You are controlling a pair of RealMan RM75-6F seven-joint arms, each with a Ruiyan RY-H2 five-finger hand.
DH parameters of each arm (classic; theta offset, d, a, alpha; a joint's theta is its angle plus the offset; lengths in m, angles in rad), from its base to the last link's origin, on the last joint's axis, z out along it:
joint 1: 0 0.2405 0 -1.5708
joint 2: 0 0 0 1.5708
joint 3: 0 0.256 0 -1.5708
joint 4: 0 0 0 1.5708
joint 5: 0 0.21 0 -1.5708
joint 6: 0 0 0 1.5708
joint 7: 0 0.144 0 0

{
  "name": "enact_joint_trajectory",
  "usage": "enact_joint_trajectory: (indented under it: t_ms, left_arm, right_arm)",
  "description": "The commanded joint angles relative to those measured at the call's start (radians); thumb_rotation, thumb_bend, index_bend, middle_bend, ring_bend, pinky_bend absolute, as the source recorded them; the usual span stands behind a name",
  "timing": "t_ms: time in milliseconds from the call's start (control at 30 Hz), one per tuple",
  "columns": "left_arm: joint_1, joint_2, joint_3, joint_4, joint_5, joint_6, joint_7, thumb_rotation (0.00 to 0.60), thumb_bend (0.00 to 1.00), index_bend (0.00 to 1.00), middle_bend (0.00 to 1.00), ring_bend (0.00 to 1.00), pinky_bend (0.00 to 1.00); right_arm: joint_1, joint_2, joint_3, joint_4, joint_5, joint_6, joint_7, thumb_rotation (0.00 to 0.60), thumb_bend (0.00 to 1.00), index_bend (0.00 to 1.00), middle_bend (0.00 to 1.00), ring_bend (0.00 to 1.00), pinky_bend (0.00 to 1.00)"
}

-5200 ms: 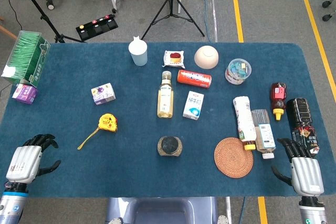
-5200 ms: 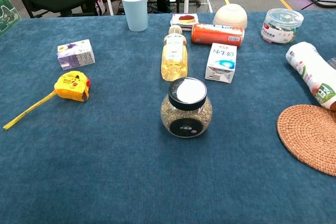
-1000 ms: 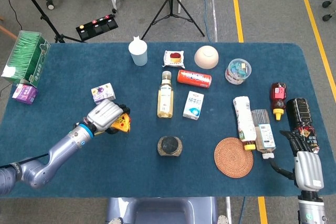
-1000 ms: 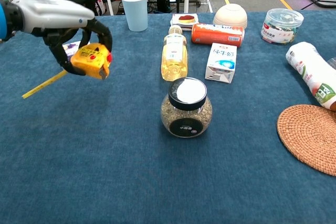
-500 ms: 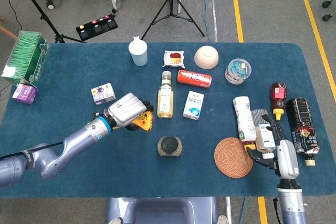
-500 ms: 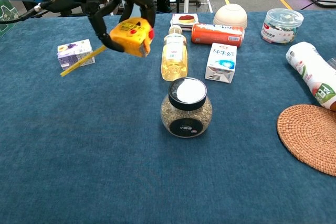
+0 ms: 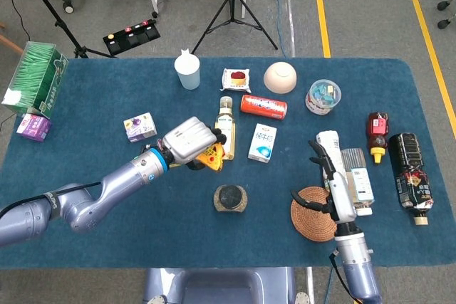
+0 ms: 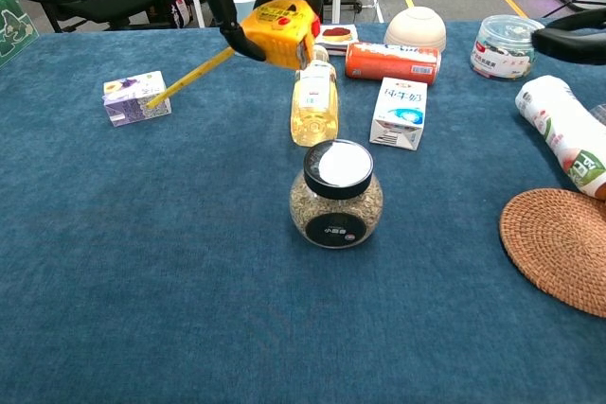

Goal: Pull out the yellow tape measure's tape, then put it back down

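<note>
Now, left hand [image 7: 189, 140]: fingers clenched around the yellow tape measure [image 8: 280, 32], held up off the desk [image 7: 100, 97].
Tape measure position: above the middle of the desk, just in front of the oil bottle [image 8: 313, 99] in the chest view; in the head view it overlaps the bottle's left side.
Tape [image 8: 192, 77]: a short yellow strip sticks out of the case, slanting down to the left, its tip over the small purple-and-white carton [image 8: 136, 97].
Right hand [image 7: 335, 179]: raised over the right part of the desk, above the woven coaster [image 7: 313, 217]; fingers released and spread, grasping nothing. In the chest view only dark fingertips [image 8: 568, 40] show at the top right.
Near the right hand: a white roll-shaped package [image 7: 328, 156] and a clear bottle [image 7: 357, 180] lie just beside it.
Centre front: a round jar with a black lid [image 8: 336, 196] stands apart from both hands.
</note>
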Motion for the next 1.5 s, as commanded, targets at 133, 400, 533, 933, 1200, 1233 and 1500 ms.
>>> enact_joint_trajectory:
  t_ms: [133,400,533,933,1200,1233,1500]
  left_arm:
    - [-0.046,0.005,0.004,0.000,-0.086,0.008,0.039,0.600,0.29,0.62,0.50,0.47,0.67]
    - [-0.087,0.011,0.016,-0.013,-0.200,0.023,0.064,0.600,0.29,0.62,0.50,0.47,0.67]
    - [-0.113,0.008,0.027,-0.012,-0.252,0.027,0.074,0.600,0.29,0.62,0.50,0.47,0.67]
    - [-0.187,-0.027,0.069,-0.016,-0.393,0.099,0.145,0.600,0.29,0.62,0.52,0.50,0.67]
    - [-0.256,-0.059,0.107,-0.015,-0.520,0.150,0.234,0.600,0.29,0.62,0.52,0.50,0.67]
    - [-0.265,-0.063,0.110,-0.014,-0.536,0.155,0.243,0.600,0.29,0.62,0.52,0.50,0.67]
    - [-0.329,-0.103,0.127,-0.003,-0.650,0.202,0.308,0.600,0.29,0.62,0.53,0.50,0.67]
  right_arm:
    - [0.061,-0.040,0.025,0.008,0.040,-0.066,-0.026,0.582,0.27,0.00,0.06,0.07,0.16]
    - [0.147,-0.112,0.072,0.053,0.129,-0.147,-0.086,0.583,0.26,0.00,0.05,0.06,0.13]
    - [0.189,-0.175,0.105,0.090,0.186,-0.153,-0.151,0.580,0.26,0.00,0.04,0.05,0.12]
    - [0.272,-0.291,0.168,0.156,0.319,-0.144,-0.290,0.583,0.26,0.00,0.02,0.03,0.10]
    - [0.292,-0.324,0.182,0.168,0.349,-0.119,-0.326,0.581,0.26,0.00,0.01,0.02,0.10]
    - [0.293,-0.327,0.184,0.169,0.351,-0.116,-0.329,0.580,0.26,0.00,0.01,0.02,0.10]
    - [0.305,-0.347,0.189,0.169,0.354,-0.089,-0.350,0.578,0.26,0.00,0.00,0.02,0.10]
